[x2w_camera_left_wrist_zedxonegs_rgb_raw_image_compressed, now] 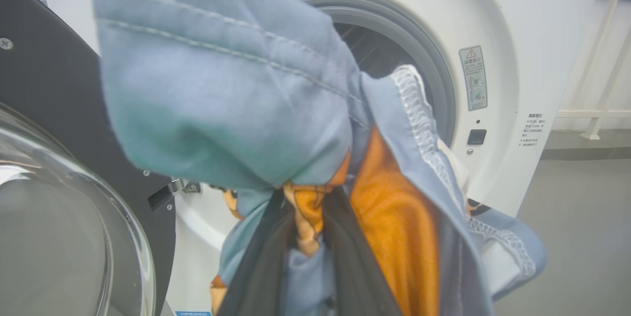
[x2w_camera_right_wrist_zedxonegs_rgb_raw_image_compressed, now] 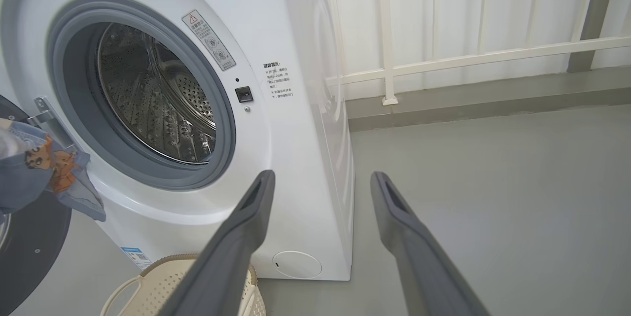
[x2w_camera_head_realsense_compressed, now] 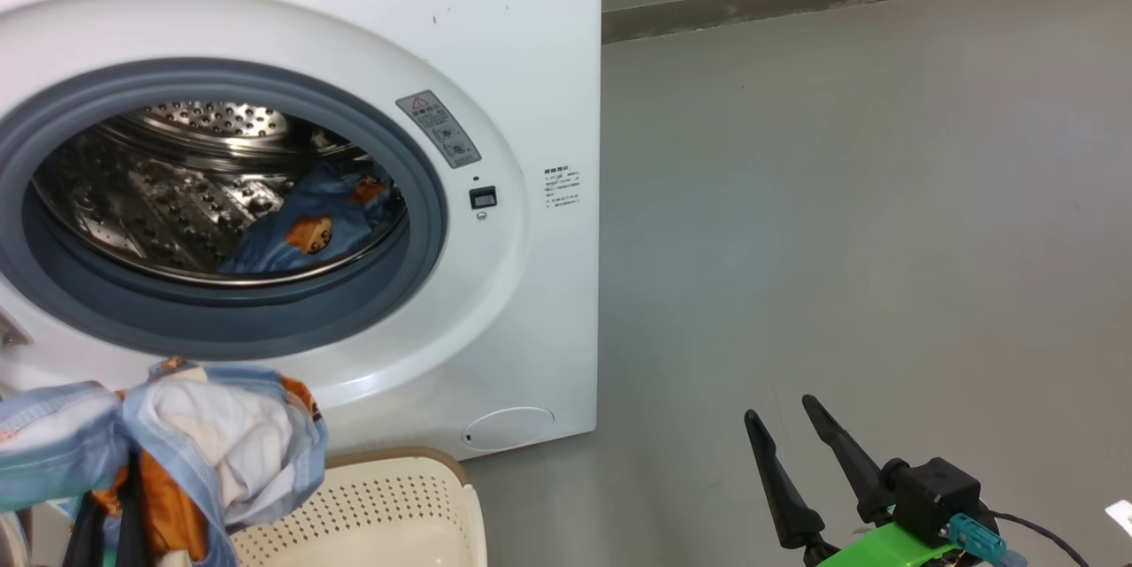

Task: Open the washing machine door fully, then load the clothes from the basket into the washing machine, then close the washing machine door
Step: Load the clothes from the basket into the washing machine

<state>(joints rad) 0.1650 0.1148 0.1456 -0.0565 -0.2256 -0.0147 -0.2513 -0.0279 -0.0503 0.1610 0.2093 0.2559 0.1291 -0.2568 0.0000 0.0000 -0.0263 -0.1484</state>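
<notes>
Soft, even light; highlights glint on the steel drum (x2w_camera_head_realsense_compressed: 168,195); clothes (x2w_camera_left_wrist_zedxonegs_rgb_raw_image_compressed: 222,84) blur close to the left wrist lens.

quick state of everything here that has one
washing machine door, open, swung aside
garment in drum, already loaded
held garment, in the air, not yet loaded
basket, upright on the floor
left tool, shut on held garment
right tool, open, holding nothing

The right tool (x2w_camera_head_realsense_compressed: 780,408) has two long black fingers (x2w_camera_head_realsense_compressed: 774,478) tapering to points, each with a shallow recess near the tip. They spring from a boxy black block (x2w_camera_head_realsense_compressed: 937,487) on a bright green mount (x2w_camera_head_realsense_compressed: 884,545). A teal connector (x2w_camera_head_realsense_compressed: 973,536) feeds a thin black cable (x2w_camera_head_realsense_compressed: 1044,536). The left tool (x2w_camera_left_wrist_zedxonegs_rgb_raw_image_compressed: 305,202) is equally dark.
</notes>
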